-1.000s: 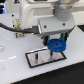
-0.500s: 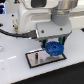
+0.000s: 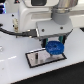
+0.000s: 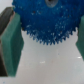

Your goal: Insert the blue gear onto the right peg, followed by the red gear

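My gripper [image 3: 55, 49] is shut on the blue gear [image 3: 55, 48], a large toothed disc held just above the right part of the grey plate [image 3: 34, 61] with its black border. In the wrist view the blue gear [image 4: 45, 20] sits between the two green fingers [image 4: 12, 42] of the gripper [image 4: 46, 44], over a white surface. A thin dark pin [image 3: 38, 56] stands on the plate's left part. The right peg is hidden behind the gear and fingers. The red gear is out of view.
The plate lies on a white table [image 3: 15, 67]. The arm's white body [image 3: 50, 12] and a black cable [image 3: 20, 34] hang over the back of the scene.
The gripper has come down a little toward the plate with the blue gear still held.
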